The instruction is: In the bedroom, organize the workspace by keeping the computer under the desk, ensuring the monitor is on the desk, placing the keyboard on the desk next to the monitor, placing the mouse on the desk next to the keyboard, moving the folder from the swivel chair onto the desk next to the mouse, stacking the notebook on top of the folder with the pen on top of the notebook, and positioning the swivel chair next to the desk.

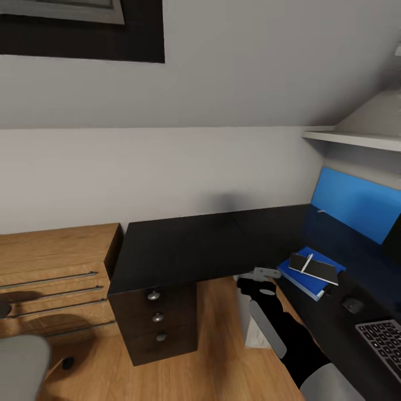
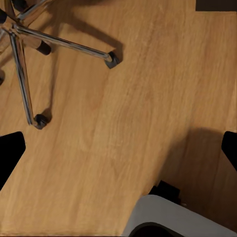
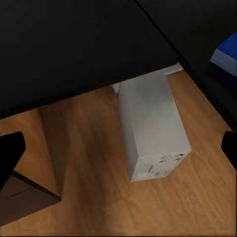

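Right gripper: I see it hovering off the inner edge of the desk, dark fingers spread wide in the wrist view, nothing held.
Left gripper: dark finger edges far apart over bare floor; empty, I judge.
Step in hand: stack looks finished, so I judge the chair is what remains, plus the computer check.
Computer: matte grey-white box on the wood floor, half tucked beneath the desk, port face outward.
Desk: glossy black L-shaped top, dark drawer unit with three round silver knobs.
Folder: flat bright blue, at 3 o'clock from my right gripper; notebook on it, thin white pen across that.
Mouse: small rounded, dark, at 4 o'clock; keyboard beyond.
Swivel chair: chrome star legs, black casters.
Next move: turn, grip the chair, roll it deskward.
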Robot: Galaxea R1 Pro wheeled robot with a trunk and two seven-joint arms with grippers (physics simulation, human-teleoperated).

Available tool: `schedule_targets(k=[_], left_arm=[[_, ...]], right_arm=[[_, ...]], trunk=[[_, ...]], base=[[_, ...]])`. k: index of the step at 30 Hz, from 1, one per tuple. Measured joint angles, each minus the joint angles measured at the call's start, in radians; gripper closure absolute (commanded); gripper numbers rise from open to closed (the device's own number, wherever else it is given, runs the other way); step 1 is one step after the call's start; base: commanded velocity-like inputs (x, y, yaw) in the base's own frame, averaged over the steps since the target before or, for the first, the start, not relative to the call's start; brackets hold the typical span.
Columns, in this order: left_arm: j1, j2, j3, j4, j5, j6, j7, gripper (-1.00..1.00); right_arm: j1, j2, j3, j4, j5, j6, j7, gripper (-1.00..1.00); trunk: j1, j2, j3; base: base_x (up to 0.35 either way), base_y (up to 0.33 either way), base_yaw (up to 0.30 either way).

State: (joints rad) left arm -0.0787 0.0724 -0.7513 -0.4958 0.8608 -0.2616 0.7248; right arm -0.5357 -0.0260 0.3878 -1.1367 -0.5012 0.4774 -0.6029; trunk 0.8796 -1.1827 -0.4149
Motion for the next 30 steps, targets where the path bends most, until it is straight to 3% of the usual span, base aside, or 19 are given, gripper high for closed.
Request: schedule_targets(k=[8,15,21,27,30], left_arm=[[0.0,0.0,0.007,0.002,0.001,0.0,0.0,-1.0],[0.0,0.001,0.01,0.002,0.004,0.001,0.0,-1.0],[0.0,0.002,0.011,0.002,0.002,0.0,0.001,-1.0],[0.0,0.002,0.01,0.002,0.003,0.0,0.001,-1.0],[0.0,0.002,0.01,0.008,0.006,0.004,0.0,-1.0]], right_arm=[[0.0,0.0,0.028,0.002,0.001,0.0,0.0,-1.0],[0.0,0.001,0.081,0.003,0.0,-0.008,0.001,-1.0],[0.0,0.002,0.088,0.004,0.0,-0.012,-0.001,-1.0],[0.0,0.002,0.089,0.007,0.001,-0.015,-0.001,-1.0],[0.0,0.002,0.091,0.029,0.002,-0.06,-0.001,-1.0]], trunk=[[0.0,0.0,0.0],[0.0,0.0,0.0],[-0.001,0.0,0.0],[-0.024,0.042,0.019],[-0.035,0.063,0.028]], base=[[-0.334,0.0,0.0],[-0.301,0.0,0.0],[-0.065,0.0,0.062],[-0.007,0.0,0.243],[-0.001,0.0,0.194]])
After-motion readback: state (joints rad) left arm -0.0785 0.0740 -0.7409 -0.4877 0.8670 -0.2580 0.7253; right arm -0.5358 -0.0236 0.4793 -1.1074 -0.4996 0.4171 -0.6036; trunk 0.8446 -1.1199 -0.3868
